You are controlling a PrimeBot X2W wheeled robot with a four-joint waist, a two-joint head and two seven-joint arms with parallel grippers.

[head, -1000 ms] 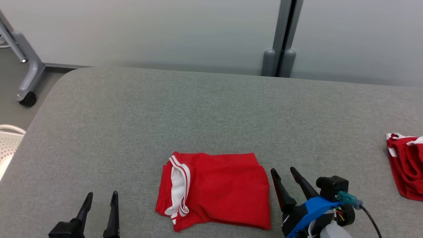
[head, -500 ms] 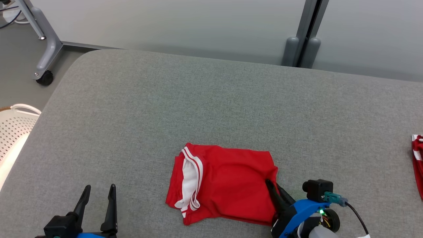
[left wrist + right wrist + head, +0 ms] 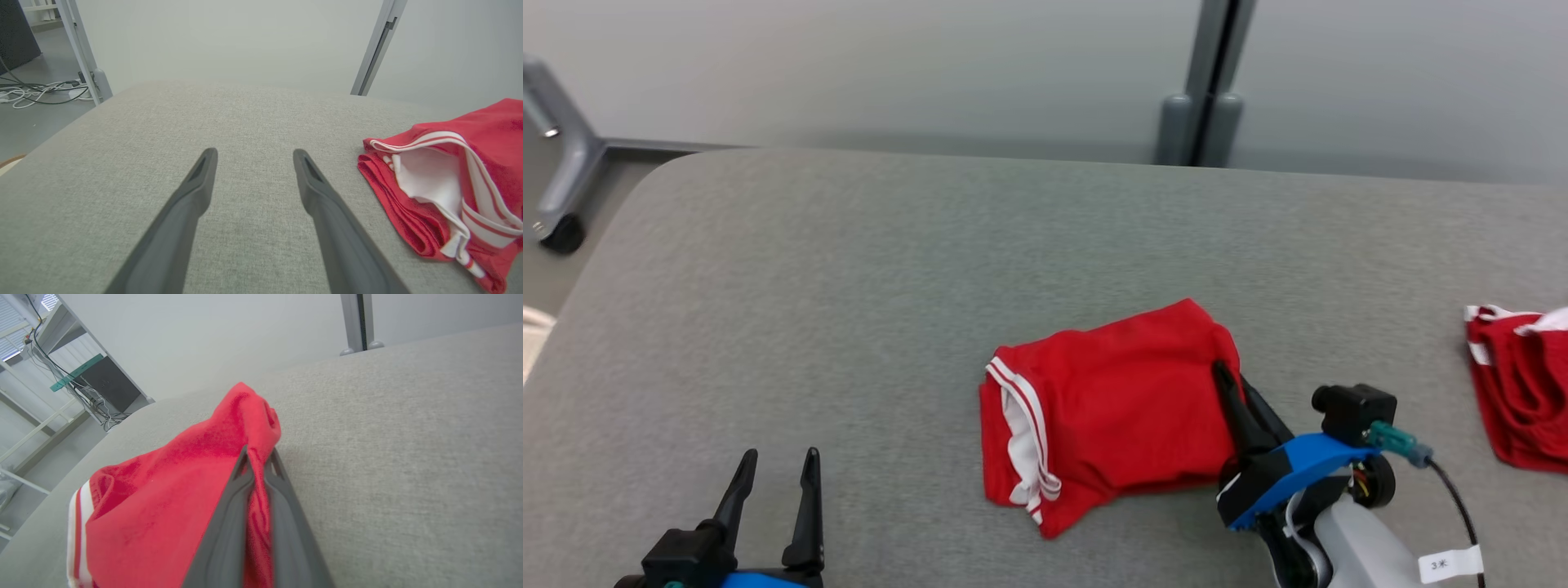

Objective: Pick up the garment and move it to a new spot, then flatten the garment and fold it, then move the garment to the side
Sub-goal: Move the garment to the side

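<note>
- The right fingers (image 3: 229, 522) are squeezed shut on one edge of the red garment (image 3: 1119, 392). A thin fold of cloth sticks up between them.
- The left fingers (image 3: 192, 204) are spread wide with nothing in them, low over the surface (image 3: 849, 261).
- The garment lies folded on the surface between the two pairs of fingers. Its white-striped end points toward the left fingers. The corner by the right fingers is lifted a little.
- The pinch holds only a small bit of cloth. I think it could slip out if the arm pulls fast.
- Only one side is held. The folds could fall open or bunch up, because the fuzzy surface may drag on the cloth.
- Another red garment (image 3: 1515, 392) lies well off on the outer side of the right fingers. If the held one goes too far that way, the two could pile up together.
- The surface is grey and soft-looking, with a rounded corner far ahead of the left fingers.
- Past the fingers stands a pale wall with a grey post (image 3: 1205, 82).
- Out beyond the left fingers are a grey wheeled leg (image 3: 560, 196) and loose cables (image 3: 36, 87) on the floor.
</note>
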